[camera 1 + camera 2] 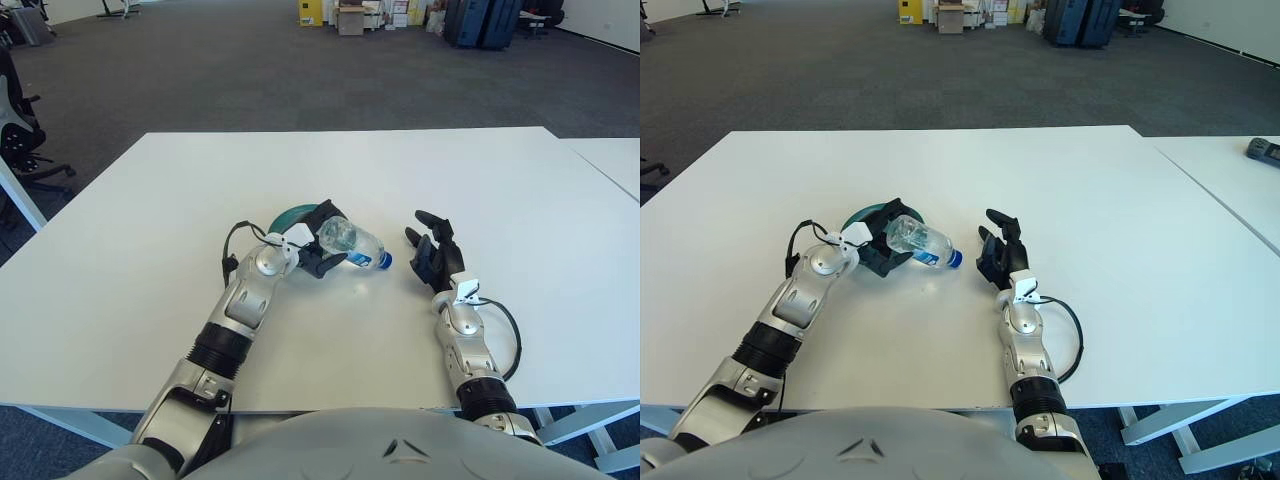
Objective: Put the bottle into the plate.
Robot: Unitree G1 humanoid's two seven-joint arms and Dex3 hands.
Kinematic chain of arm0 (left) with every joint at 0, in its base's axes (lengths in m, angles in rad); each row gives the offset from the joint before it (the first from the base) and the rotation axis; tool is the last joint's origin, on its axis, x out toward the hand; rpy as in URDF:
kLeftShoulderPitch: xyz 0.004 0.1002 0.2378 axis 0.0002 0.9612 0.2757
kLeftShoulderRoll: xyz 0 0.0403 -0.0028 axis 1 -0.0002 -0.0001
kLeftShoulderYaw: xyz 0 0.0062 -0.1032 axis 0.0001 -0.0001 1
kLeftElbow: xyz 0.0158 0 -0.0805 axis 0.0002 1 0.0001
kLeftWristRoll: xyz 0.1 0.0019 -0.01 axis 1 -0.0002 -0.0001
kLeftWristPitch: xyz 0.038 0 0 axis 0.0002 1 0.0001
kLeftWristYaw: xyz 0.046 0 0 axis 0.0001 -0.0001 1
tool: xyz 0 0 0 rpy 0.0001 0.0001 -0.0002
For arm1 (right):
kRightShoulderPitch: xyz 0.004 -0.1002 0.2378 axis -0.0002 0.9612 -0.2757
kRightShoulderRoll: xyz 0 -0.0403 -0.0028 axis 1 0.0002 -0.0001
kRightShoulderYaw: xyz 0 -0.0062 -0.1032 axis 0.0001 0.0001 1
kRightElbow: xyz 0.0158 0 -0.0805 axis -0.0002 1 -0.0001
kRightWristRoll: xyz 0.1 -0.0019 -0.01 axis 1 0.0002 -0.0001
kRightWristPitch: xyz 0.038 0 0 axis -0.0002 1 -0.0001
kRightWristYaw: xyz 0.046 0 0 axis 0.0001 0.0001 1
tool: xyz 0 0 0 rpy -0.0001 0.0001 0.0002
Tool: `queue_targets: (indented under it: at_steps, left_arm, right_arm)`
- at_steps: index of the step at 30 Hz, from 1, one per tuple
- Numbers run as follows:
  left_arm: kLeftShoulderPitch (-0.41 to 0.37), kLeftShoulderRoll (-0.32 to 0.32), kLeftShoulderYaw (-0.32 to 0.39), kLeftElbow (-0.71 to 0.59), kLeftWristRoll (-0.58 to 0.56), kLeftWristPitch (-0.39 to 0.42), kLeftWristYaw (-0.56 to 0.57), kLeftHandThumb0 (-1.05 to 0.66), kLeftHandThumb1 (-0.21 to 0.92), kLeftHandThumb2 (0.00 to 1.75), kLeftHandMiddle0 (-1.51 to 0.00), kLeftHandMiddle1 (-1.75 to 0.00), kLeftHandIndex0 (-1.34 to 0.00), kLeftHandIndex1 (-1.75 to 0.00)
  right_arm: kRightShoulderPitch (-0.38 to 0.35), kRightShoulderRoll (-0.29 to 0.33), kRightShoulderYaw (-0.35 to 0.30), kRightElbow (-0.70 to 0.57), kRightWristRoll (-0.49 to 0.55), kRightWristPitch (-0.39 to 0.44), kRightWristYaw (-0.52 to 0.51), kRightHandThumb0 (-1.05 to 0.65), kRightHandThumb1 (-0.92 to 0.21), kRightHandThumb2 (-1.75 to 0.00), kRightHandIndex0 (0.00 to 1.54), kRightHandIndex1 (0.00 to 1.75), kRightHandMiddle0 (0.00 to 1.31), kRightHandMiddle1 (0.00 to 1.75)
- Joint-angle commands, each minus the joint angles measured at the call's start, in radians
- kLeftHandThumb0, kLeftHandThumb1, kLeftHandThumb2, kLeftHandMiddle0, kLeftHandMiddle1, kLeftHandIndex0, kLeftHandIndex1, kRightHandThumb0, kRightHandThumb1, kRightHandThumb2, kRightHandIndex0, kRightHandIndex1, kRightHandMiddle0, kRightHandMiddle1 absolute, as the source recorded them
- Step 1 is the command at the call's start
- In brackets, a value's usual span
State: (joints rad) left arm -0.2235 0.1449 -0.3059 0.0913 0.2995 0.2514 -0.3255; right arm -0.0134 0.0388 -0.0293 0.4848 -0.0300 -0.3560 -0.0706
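Observation:
A clear plastic bottle (352, 243) with a blue cap and blue label lies tilted, cap pointing right and down toward the table. My left hand (318, 242) is shut on the bottle's base end and holds it just right of a teal plate (289, 216), which my hand largely hides. In the right eye view the bottle (922, 241) sticks out past the plate's (862, 217) right rim. My right hand (432, 256) is to the right of the bottle, fingers spread, holding nothing.
The white table (150, 220) stretches wide around the hands. A second white table (615, 160) adjoins at the right, with a dark object (1264, 150) on it. Office chairs (20, 130) stand at the far left.

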Motion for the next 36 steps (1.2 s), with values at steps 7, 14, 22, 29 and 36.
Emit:
queue_targets:
  at_steps: [7, 14, 22, 29, 36]
  left_arm:
    - [-0.017, 0.034, -0.015, -0.041, -0.005, -0.041, -0.026, -0.47, 0.33, 1.3, -1.17, -1.75, -0.6, -1.75]
    - [0.04, 0.129, -0.098, -0.158, 0.096, -0.229, -0.003, -0.47, 0.32, 1.3, -1.17, -1.75, -0.61, -1.75]
    - [0.072, 0.224, -0.136, -0.257, 0.26, -0.403, 0.041, -0.47, 0.32, 1.3, -1.17, -1.75, -0.61, -1.75]
    - [0.092, 0.246, -0.133, -0.325, 0.312, -0.453, 0.031, -0.47, 0.34, 1.28, -1.15, -1.75, -0.59, -1.75]
    - [0.108, 0.258, -0.134, -0.382, 0.376, -0.45, 0.011, -0.46, 0.38, 1.24, -1.14, -1.75, -0.57, -1.75]
  right_arm:
    - [0.042, 0.005, 0.001, 0.062, -0.003, 0.055, -0.007, -0.92, -0.92, -0.96, 0.55, 0.02, 0.0, 0.87]
    - [0.037, 0.005, -0.001, 0.069, 0.001, 0.059, -0.007, -0.93, -0.92, -0.96, 0.54, 0.02, 0.0, 0.86]
    - [0.034, 0.005, -0.002, 0.073, 0.004, 0.067, -0.006, -0.92, -0.92, -0.96, 0.53, 0.01, 0.0, 0.83]
    - [0.028, 0.006, -0.004, 0.08, 0.007, 0.069, -0.004, -0.91, -0.92, -0.97, 0.52, 0.01, 0.0, 0.82]
    - [0.024, 0.004, -0.006, 0.082, 0.009, 0.077, 0.0, -0.91, -0.92, -0.97, 0.53, 0.01, 0.0, 0.82]
